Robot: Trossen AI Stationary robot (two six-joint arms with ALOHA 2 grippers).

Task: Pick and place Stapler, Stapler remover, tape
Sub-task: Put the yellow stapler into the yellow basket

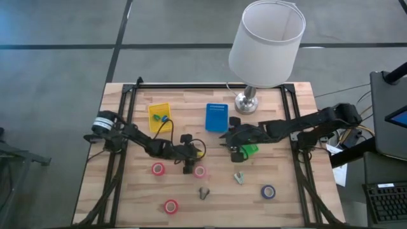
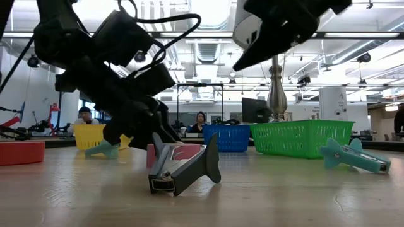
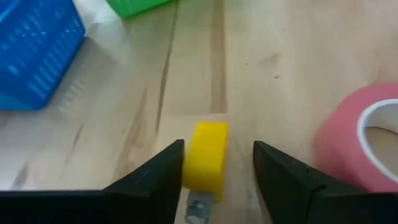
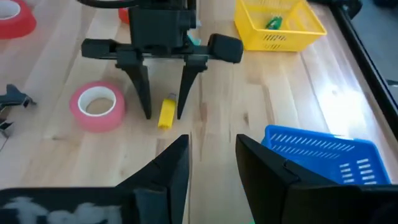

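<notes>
A small yellow stapler (image 3: 208, 158) lies flat on the wood; in the right wrist view the stapler (image 4: 166, 113) sits between the left gripper's two fingers. My left gripper (image 3: 219, 146) is open, pointing down near the table's middle (image 1: 194, 154). A pink tape roll (image 3: 364, 140) lies just beside it. My right gripper (image 4: 211, 140) is open and holds nothing, hovering by the green tray (image 1: 249, 150). Two more red rolls (image 1: 158, 168) (image 1: 171, 206) and a blue roll (image 1: 268, 191) lie flat. A dark staple remover (image 2: 183, 167) and a teal one (image 2: 353, 156) rest on the table. My left gripper comes from above with one finger (image 3: 168, 165) close against the yellow stapler's side (image 3: 189, 165) and the other finger clear of it. Whether that finger touches the stapler I cannot tell. The stapler lies flat on the table.
The yellow tray (image 1: 159, 113) holds a small green and blue thing; the blue tray (image 1: 217, 117) stands beside it. A lamp (image 1: 266, 44) with a metal base (image 1: 246, 102) stands at the far edge. People sit in the room beyond the table.
</notes>
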